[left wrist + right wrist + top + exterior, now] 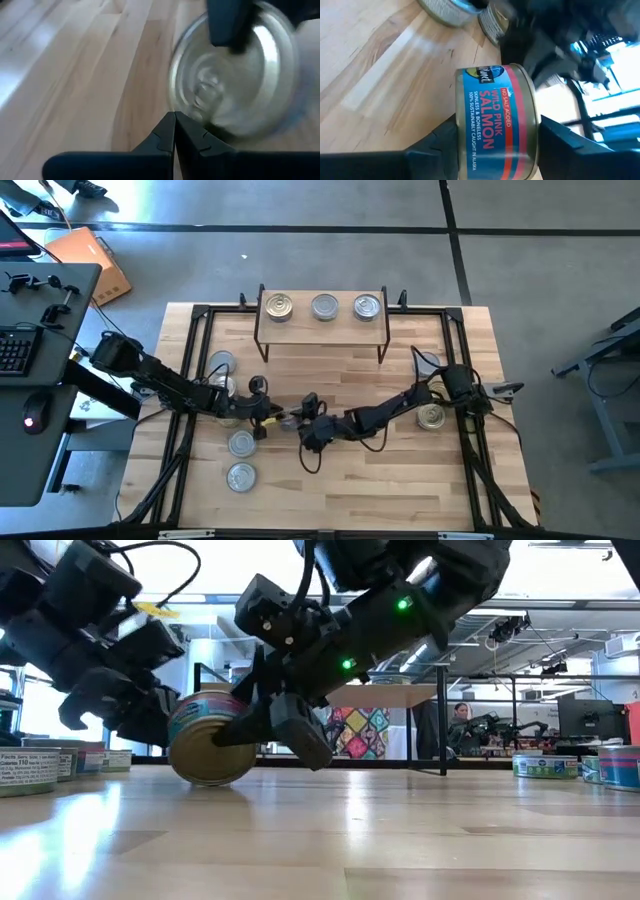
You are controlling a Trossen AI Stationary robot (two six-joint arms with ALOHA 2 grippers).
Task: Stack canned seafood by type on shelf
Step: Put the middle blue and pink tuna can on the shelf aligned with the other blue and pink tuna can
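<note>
a: where's the right gripper [497,150] rn?

b: near the table's middle, reaching left. its fingers [437,142] sit either side of a salmon tin [497,127], blue and red label, tipped on its edge on the table [400,470]. fingers are against the tin's flat ends, so it's clamped on it.

a: and the left gripper [174,131]?

b: fingers pressed together, nothing between them. it's just left of that same tin, tips right at the tin's silvery face (can't tell if actually touching).

a: low cam agree?

b: yep, tin on its rim w/ dark gripper parts on both sides.

a: shelf [322,320]?

b: far side of the table, centre. three tins on top in a row: left tin [279,307] gold-toned, middle tin [325,306] silvery, right tin [368,306] silvery.

a: loose ones?

b: on the left, a far-left tin [221,364] by the left arm, then two near-left tins [241,443] one behind the other toward the near edge. on the right, a gold tin [431,416] under the right arm, partly hidden. low cam shows more tins at both edges, labels too small to read.

a: ppl?

b: one person [460,725] seated well beyond the table.
</note>
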